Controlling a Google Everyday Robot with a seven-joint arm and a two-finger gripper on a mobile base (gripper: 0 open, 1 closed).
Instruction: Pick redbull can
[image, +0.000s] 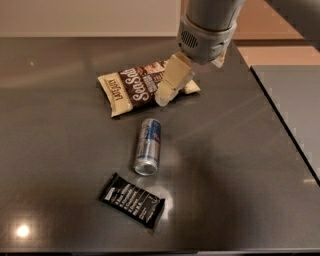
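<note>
The redbull can (148, 145) is slim, silver and blue, and lies on its side in the middle of the dark table, its shiny end toward the front. My gripper (169, 89) hangs from the grey arm above the back of the table, over the right part of a brown and cream snack bag (140, 86). It is above and slightly right of the can's far end and apart from it. It holds nothing that I can see.
A black wrapped bar (132, 200) lies just in front of the can. The table's right edge (280, 125) runs diagonally, with a grey floor area beyond it. A pale wall lies behind the table.
</note>
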